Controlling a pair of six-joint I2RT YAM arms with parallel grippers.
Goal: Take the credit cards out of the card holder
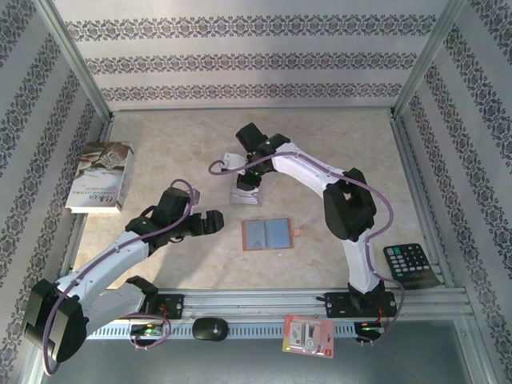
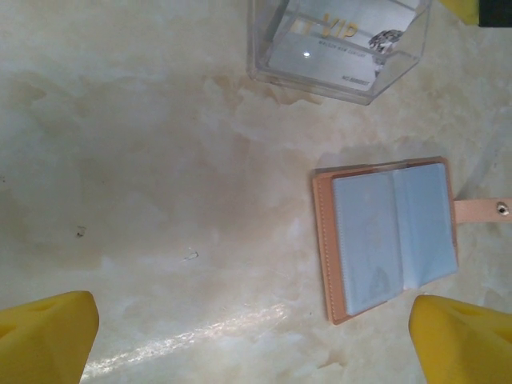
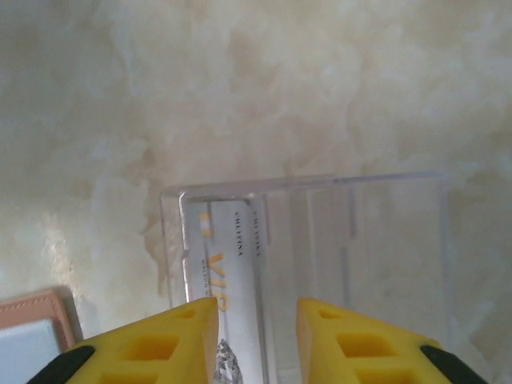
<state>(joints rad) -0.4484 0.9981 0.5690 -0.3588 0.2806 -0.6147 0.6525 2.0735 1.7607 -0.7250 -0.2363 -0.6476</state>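
Viewing from above, the card holder [image 1: 266, 234] lies open and flat mid-tabletop [image 1: 160, 144], lining upward, so its pockets can be reached from above. The right gripper [image 1: 248, 180] hangs over a clear box [image 1: 245, 197] just behind the card holder. The left gripper [image 1: 210, 222] sits near the card holder's left edge without touching it. Judged from this pose, it is placed to steady the card holder during a pull.

Left wrist view: the left gripper [image 2: 252, 328] is spread wide and holds nothing; its fingertips [image 2: 48, 340] are clear of the card holder [image 2: 392, 236]. The grey-blue pockets face the camera and the snap tab lies folded out to one side. Whether any pocket contains a card cannot be told. One card [image 2: 336, 44] lies face up inside the clear box [image 2: 320, 92].

Right wrist view: the right gripper [image 3: 258, 320] stands narrowly parted directly over the card [image 3: 232, 256] in the clear box [image 3: 376, 240]. The card's face shows through the gap and nothing appears clamped. This position suits a pick-up, with the box serving as the source. A corner of the card holder [image 3: 32, 308] shows at lower left.
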